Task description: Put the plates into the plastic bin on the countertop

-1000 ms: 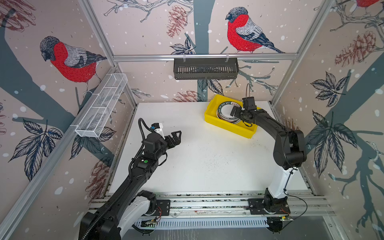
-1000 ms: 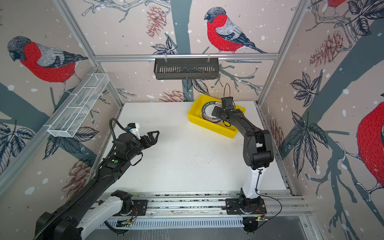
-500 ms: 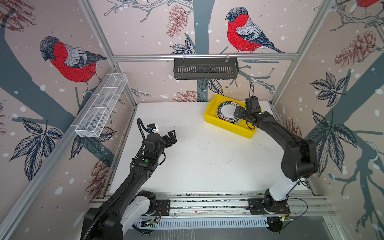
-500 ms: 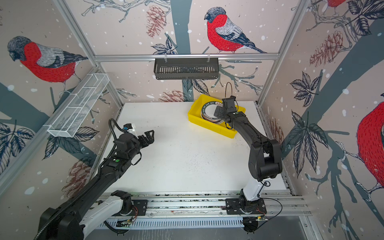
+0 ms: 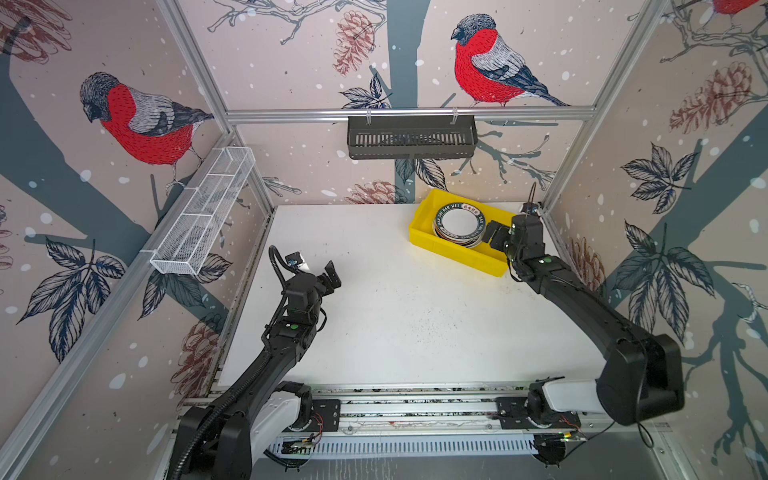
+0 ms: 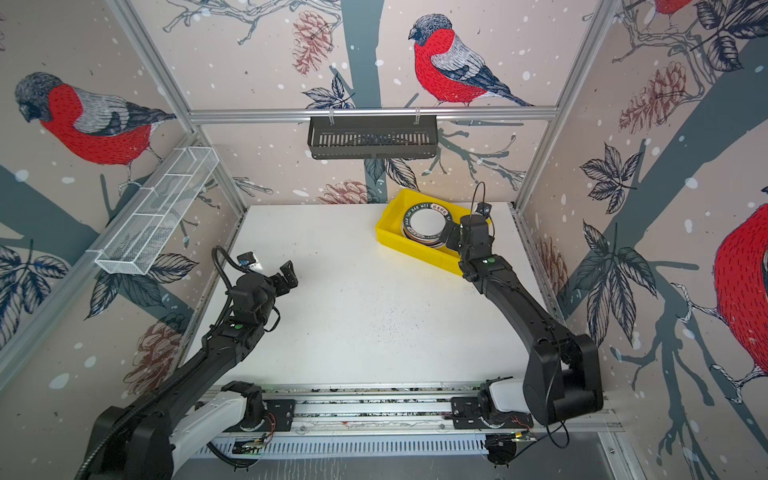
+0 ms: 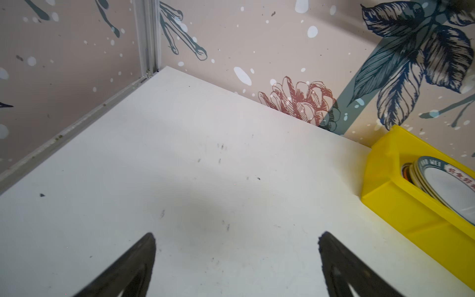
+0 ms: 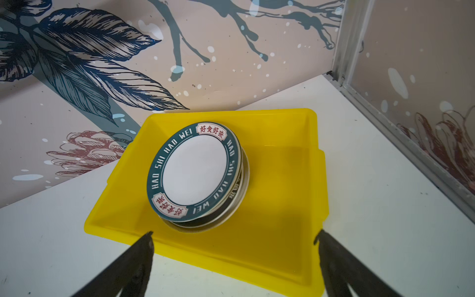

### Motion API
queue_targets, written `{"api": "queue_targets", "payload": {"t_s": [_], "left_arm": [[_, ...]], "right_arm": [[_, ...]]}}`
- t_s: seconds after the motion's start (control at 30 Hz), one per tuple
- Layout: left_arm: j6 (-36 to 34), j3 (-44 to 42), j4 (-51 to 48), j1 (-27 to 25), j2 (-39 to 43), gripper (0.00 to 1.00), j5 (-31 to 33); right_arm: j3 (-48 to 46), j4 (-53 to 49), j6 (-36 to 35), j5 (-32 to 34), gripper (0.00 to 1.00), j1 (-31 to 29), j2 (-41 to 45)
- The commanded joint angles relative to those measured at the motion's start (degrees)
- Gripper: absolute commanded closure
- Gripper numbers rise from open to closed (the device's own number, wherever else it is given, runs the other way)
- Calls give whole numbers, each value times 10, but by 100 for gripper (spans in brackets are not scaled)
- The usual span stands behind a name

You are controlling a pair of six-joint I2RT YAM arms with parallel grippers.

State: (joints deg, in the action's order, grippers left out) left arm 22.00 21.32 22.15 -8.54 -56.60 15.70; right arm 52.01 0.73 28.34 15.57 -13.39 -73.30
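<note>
The plates (image 5: 459,224) lie as a leaning stack inside the yellow plastic bin (image 5: 453,254) at the back right of the white countertop (image 5: 415,311). The top plate (image 8: 195,169) is white with a dark teal lettered rim; darker and paler rims show beneath it. My right gripper (image 5: 489,237) hovers open at the bin's right part, beside the stack, with nothing between its fingers (image 8: 234,234). My left gripper (image 5: 332,278) stands open and empty over the bare counter at the left (image 7: 236,235). Both top views show the stack (image 6: 426,226) in the bin (image 6: 415,254).
A black slotted basket (image 5: 411,137) hangs on the back rail. A white wire mesh rack (image 5: 203,216) hangs on the left wall. Aluminium rails (image 5: 415,407) carrying both arm bases run along the front edge. Walls close in three sides.
My right arm's elbow has swung out to the right and lower, and its gripper has drawn back a little from over the plates. My left gripper has pulled slightly back to the left.
</note>
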Motion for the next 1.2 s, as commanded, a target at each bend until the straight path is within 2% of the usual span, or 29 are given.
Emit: {"api": "queue_targets", "payload": {"t_s": [0.0, 0.1, 0.23, 0.33, 0.4, 0.57, 0.67, 0.9, 1.03, 1.1, 1.17], "left_arm": [[-34, -32, 148, 41, -11, 2, 10], [-48, -62, 206, 68, -34, 2, 10], [-58, -68, 229, 81, -78, 2, 22], [-63, -72, 269, 82, -112, 2, 22], [-62, -91, 329, 82, -129, 2, 26], [-77, -82, 347, 85, -177, 3, -5], [-91, -74, 353, 85, -201, 3, -13], [-91, -68, 344, 86, -203, 3, -18], [-111, -56, 338, 86, -213, 3, -37], [-126, -52, 344, 86, -219, 3, -32], [-134, -53, 356, 90, -223, 2, -31]], "right_arm": [[-87, 122, 4, 41, 1, 2, 63], [-172, 200, -10, 68, 1, 4, 119], [-250, 265, -51, 114, 0, 4, 168], [-291, 296, -65, 147, 1, 9, 180], [-319, 327, -72, 161, 1, 11, 183], [-374, 407, -81, 194, 1, 18, 178], [-395, 436, -91, 201, 1, 23, 169], [-428, 497, -113, 206, 1, 49, 143], [-417, 539, -107, 217, 1, 63, 96], [-382, 499, -114, 228, 1, 65, 74], [-379, 511, -132, 240, 1, 64, 55]]}}
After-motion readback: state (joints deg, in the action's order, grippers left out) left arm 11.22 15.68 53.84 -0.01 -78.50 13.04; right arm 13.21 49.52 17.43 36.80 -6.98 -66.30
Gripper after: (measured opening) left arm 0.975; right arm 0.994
